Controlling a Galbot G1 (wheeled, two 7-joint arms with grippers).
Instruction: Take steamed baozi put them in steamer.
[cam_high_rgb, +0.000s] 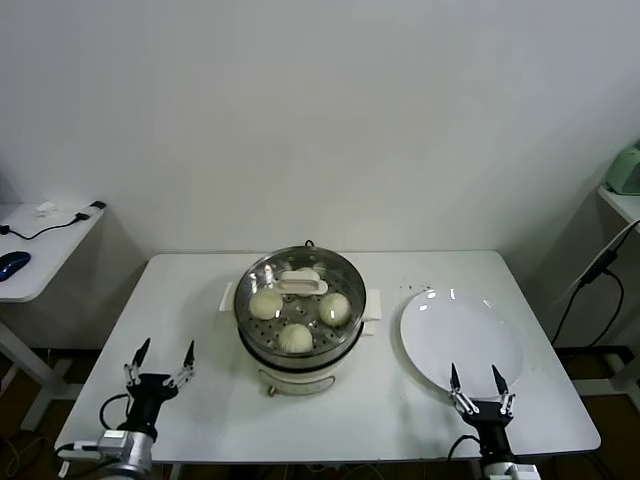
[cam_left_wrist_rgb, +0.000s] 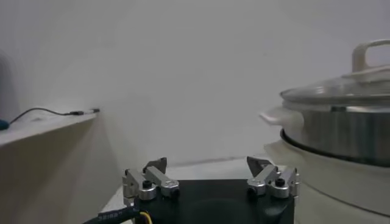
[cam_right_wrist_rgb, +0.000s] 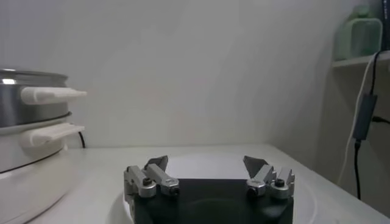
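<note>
Nearby, glass lid covers steamer, plate beside

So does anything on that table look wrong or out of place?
Nothing is spilled or askew. One oddity: the baozi already sit in the steamer under its glass lid, and the white plate is bare.

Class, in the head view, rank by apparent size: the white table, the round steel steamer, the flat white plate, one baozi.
1. White table
2. Round steel steamer and flat white plate: too alike to rank
3. Pale round baozi
</note>
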